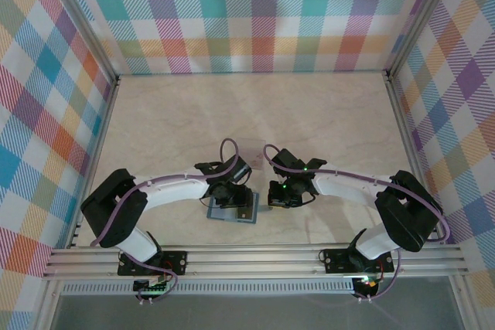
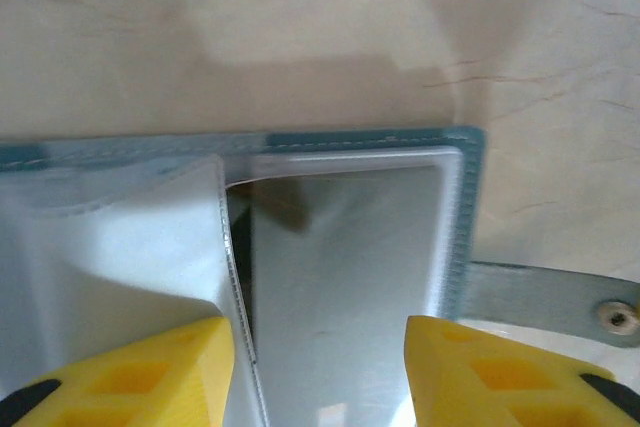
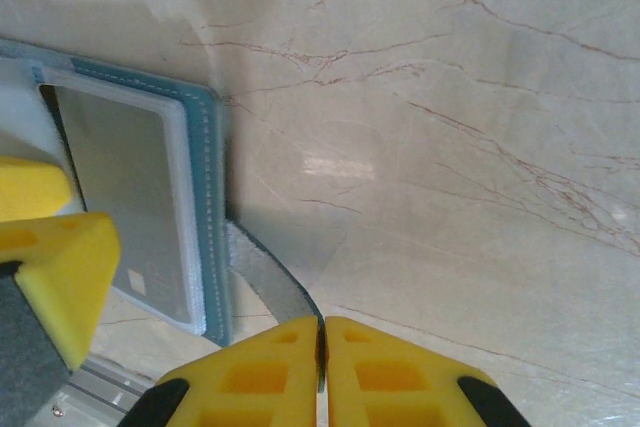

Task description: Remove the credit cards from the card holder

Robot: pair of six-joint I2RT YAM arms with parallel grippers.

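The clasp tab (image 3: 268, 282) of the open teal-blue bifold card holder (image 3: 212, 177) is pinched by the right gripper (image 3: 322, 335). The left gripper (image 2: 318, 352) is spread over a pale grey sleeved card (image 2: 345, 277).

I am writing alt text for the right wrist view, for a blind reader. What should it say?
The right tool is shut on the clasp tab of the open teal card holder, which lies on a marble-patterned table. A grey card sits in the holder's clear pocket, and a yellow finger of the left tool shows at the left edge.
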